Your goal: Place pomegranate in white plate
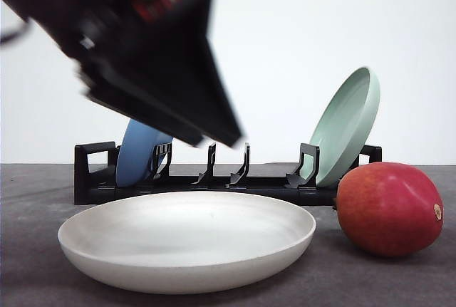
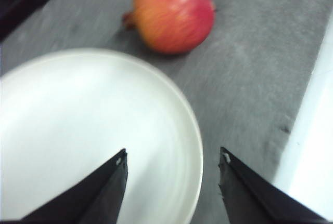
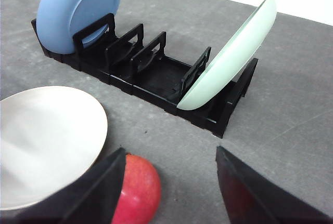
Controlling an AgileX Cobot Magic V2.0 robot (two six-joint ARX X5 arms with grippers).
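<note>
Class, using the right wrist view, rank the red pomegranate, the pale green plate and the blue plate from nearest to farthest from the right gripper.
1. Glossy red pomegranate, right beside one of the open fingers of the right gripper.
2. Pale green plate, leaning at the near end of the black dish rack.
3. Blue plate, standing at the rack's far end.

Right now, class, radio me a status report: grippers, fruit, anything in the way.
Left gripper open, above white plate. Right gripper open, above pomegranate. Pomegranate on table beside plate, not gripped. Plate is bare.
</note>
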